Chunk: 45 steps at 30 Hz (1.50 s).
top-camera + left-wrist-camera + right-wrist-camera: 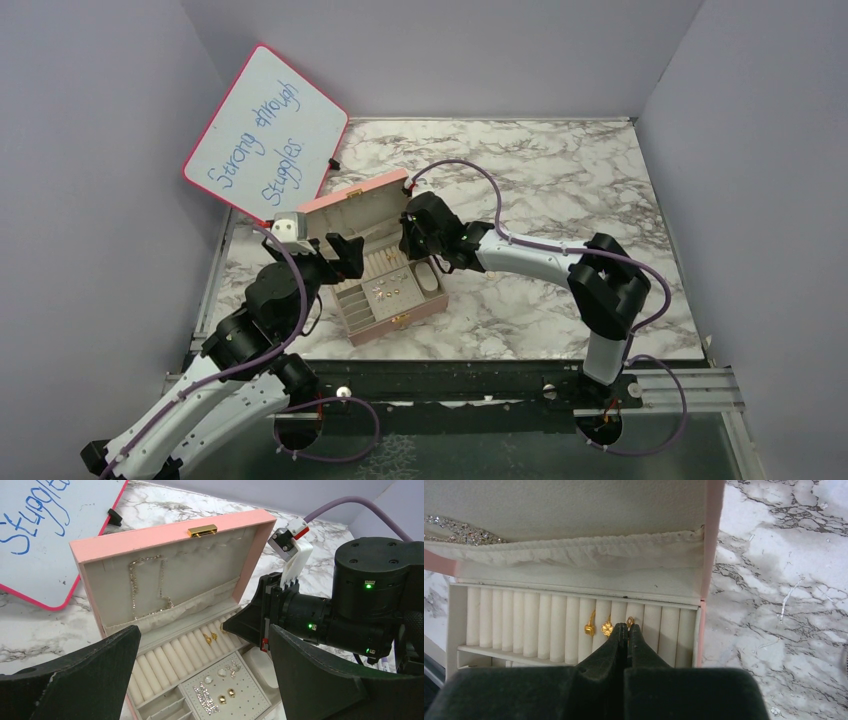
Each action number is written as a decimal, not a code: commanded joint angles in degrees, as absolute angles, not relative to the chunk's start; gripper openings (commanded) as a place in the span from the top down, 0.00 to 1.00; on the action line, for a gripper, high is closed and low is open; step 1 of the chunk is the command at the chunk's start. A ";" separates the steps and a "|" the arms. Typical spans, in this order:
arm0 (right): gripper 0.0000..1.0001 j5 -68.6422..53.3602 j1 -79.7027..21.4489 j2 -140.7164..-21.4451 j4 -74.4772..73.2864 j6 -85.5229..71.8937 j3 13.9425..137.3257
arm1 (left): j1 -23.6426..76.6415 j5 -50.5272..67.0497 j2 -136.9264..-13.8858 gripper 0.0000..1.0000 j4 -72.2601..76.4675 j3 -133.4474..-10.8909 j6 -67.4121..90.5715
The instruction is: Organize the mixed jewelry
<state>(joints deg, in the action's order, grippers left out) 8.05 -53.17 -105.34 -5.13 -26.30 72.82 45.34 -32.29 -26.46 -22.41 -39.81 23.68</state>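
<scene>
My right end effector (626,632) is closed at the ring rolls (524,625) of the pink box (710,555). A gold ring (629,622) sits at its tips, beside two seated gold pieces (607,628). Withdrawing carelessly could drag that ring from its slot. My left end effector (345,257) hovers wide open.

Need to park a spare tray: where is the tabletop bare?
Bare marble lies right of the pink jewelry box, both behind and in front of the right arm. Crowded left: whiteboard, box, left arm.
</scene>
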 commanded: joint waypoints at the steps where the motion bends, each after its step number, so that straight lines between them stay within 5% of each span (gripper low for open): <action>1: 0.99 6.75 -53.69 -106.70 -3.79 -25.83 73.45 | 45.09 -34.34 -25.36 0.01 -21.62 -39.15 23.11; 45: 0.99 5.63 -53.69 -107.27 -4.56 -26.12 71.65 | 45.06 -34.72 -24.62 0.01 -21.98 -38.68 23.47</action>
<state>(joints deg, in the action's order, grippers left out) 5.54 -53.17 -105.43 -3.62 -26.48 72.05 45.34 -33.08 -25.28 -22.44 -38.94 23.70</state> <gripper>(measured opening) 0.015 0.988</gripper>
